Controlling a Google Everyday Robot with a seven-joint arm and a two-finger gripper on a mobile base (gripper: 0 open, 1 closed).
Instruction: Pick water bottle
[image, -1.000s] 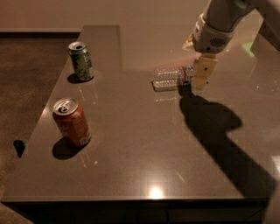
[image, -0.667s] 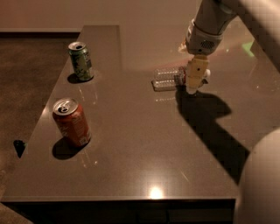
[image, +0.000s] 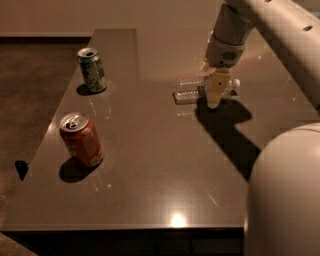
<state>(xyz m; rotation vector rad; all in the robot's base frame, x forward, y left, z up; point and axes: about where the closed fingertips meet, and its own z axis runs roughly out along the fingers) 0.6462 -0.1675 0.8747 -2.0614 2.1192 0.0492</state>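
Clear plastic is being crossed by the tool (image: 214, 97) — the water bottle (image: 189, 90) is lying on its side on the table (image: 150, 175), far right — whether it is being gripped cannot be told.

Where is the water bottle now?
The clear ribbed plastic water bottle lies on its side upper right in view, partly hidden by the gripper, right of the green can.
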